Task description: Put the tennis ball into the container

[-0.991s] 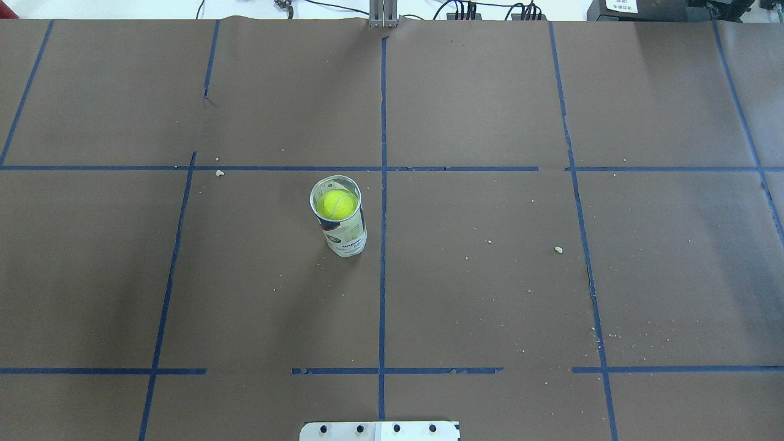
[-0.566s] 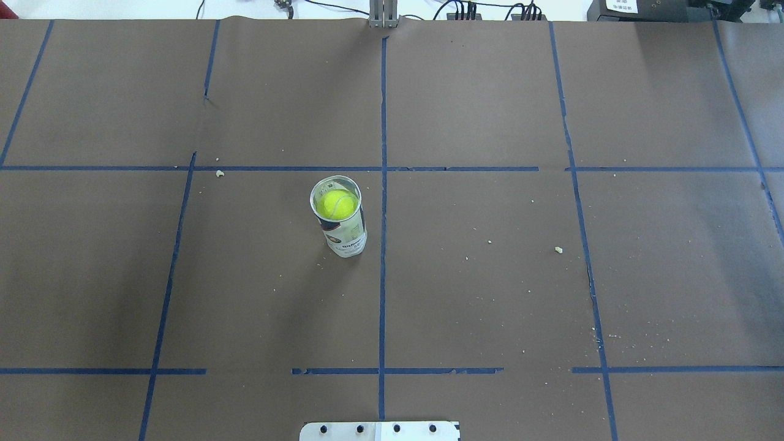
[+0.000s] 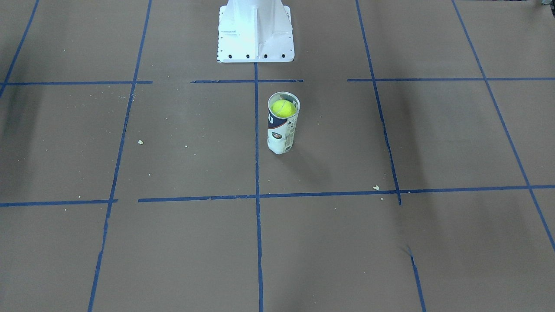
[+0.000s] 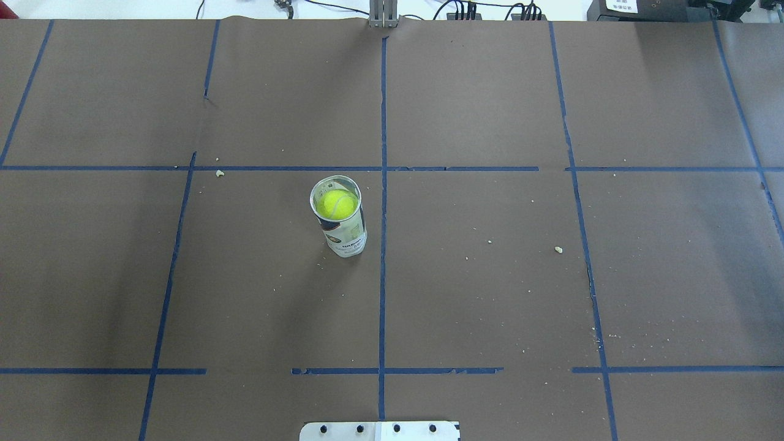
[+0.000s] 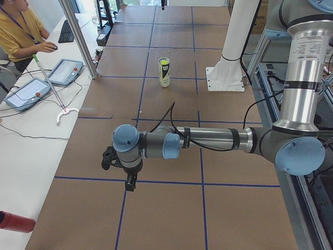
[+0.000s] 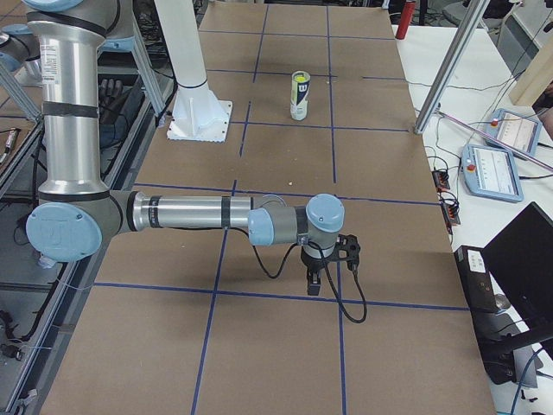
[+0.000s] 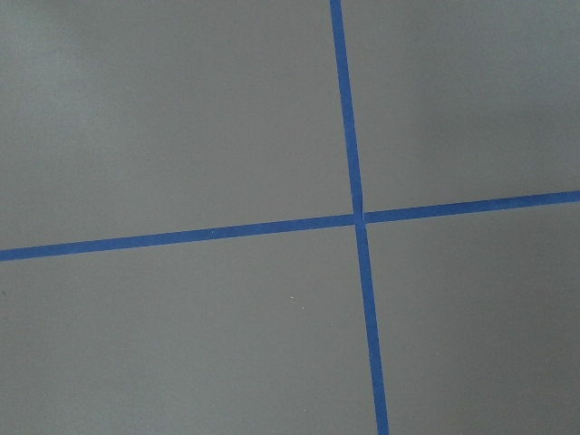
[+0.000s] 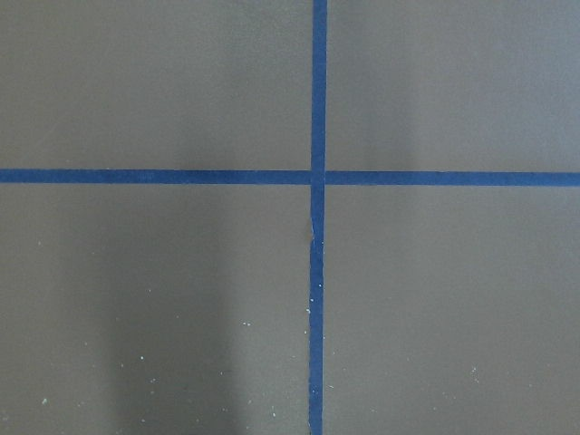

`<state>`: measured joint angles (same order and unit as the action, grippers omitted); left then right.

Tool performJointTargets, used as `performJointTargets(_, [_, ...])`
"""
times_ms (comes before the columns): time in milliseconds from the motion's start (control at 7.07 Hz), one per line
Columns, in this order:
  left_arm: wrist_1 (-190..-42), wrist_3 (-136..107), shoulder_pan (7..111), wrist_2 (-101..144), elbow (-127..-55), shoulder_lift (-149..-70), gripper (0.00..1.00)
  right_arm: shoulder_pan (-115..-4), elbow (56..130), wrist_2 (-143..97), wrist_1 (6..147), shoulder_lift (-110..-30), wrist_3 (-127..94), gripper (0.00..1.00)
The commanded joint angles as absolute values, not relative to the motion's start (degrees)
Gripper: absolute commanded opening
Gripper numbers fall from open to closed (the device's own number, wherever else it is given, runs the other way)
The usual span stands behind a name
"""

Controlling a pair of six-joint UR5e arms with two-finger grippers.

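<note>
Ball's home: your bright yellow-green fuzzy tennis ball (image 4: 335, 204) sits in the tall clear plastic tube container (image 4: 346, 237), upright so it can't roll | well apart from left pincer (image 5: 128, 183) and right pincer (image 6: 314, 284) | their opening, any load: can't tell | looks done

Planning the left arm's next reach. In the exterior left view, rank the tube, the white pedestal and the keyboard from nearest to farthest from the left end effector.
From the left end effector:
1. Tube: up the table, almost straight ahead.
2. White pedestal: about level with the tube, but well off toward the robot's side.
3. Keyboard: well beyond both, at the view's upper left.
</note>
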<state>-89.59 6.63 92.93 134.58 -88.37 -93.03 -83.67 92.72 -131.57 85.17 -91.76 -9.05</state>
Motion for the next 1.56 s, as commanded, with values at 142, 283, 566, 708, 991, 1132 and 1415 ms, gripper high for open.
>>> performJointTargets(142, [-82.0,6.8,92.9,134.5,-91.0,-93.0,1.0,-83.7,92.7,-131.6,85.2,-91.8,-9.1,1.0])
performJointTargets(283, [-82.3,6.8,92.9,134.6,-90.8,-93.0,1.0,-83.7,92.7,-131.6,85.2,-91.8,-9.1,1.0])
performJointTargets(566, [-82.5,6.9,92.9,134.7,-90.7,-93.1,1.0,-83.7,92.7,-131.6,85.2,-91.8,-9.1,1.0])
performJointTargets(708, [-82.6,6.9,92.9,134.7,-90.9,-93.1,1.0,-83.7,92.7,-131.6,85.2,-91.8,-9.1,1.0])
performJointTargets(991, [-82.6,6.9,93.0,134.7,-91.2,-93.1,1.0,-83.7,92.7,-131.6,85.2,-91.8,-9.1,1.0])
performJointTargets(1132, [-82.6,6.9,93.0,134.7,-91.1,-93.0,1.0,-83.7,92.7,-131.6,85.2,-91.8,-9.1,1.0])
performJointTargets(1415, [-82.6,6.9,92.9,134.7,-91.2,-93.1,1.0,-83.6,92.7,-131.6,85.2,-91.8,-9.1,1.0])
